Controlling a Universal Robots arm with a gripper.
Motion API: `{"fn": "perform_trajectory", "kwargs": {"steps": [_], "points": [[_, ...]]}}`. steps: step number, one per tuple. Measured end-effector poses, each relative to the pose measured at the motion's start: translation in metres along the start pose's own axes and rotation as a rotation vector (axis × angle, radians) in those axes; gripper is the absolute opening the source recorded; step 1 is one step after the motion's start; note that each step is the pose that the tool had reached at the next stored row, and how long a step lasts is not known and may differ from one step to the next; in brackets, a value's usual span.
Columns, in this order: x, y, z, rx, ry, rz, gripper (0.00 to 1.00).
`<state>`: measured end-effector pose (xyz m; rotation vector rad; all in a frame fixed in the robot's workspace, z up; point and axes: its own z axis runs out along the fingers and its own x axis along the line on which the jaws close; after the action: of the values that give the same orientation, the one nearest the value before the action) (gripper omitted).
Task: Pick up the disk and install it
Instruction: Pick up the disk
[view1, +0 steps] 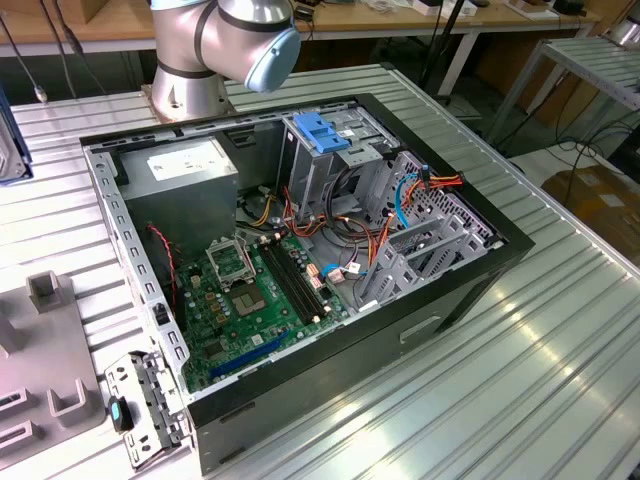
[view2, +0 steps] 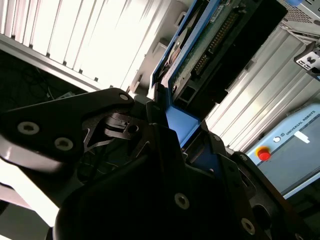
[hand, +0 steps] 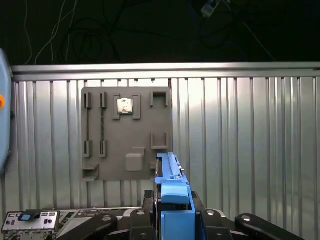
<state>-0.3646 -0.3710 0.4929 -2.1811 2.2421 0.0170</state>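
Note:
My gripper (hand: 173, 214) is shut on the disk (hand: 171, 186), which stands on edge between the black fingers with its blue side rail facing the camera. In the second wrist view the disk (view2: 210, 47) shows its green circuit-board underside and a blue rail, clamped by the gripper (view2: 167, 122). It is held in the air above the ribbed metal table (hand: 250, 140), beside a grey fixture plate (hand: 127, 132). In the exterior view the open computer case (view1: 480, 270) lies on the table, with the arm's base (view1: 200, 50) behind it.
Inside the case are a blue latch plate on a metal cage (view1: 325, 135), a grey power-supply box (view1: 185, 165), a green motherboard (view1: 255, 295) and bundled cables (view1: 400, 200). A metal bracket (view1: 145, 400) lies by the case's near corner. A pendant with a red button (view2: 264, 154) rests nearby.

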Motion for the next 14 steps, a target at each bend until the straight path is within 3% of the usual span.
{"fn": "perform_trajectory", "kwargs": {"steps": [14], "points": [[-0.0005,-0.0164,0.0,-0.0001,0.0001,0.0,0.37]]}}
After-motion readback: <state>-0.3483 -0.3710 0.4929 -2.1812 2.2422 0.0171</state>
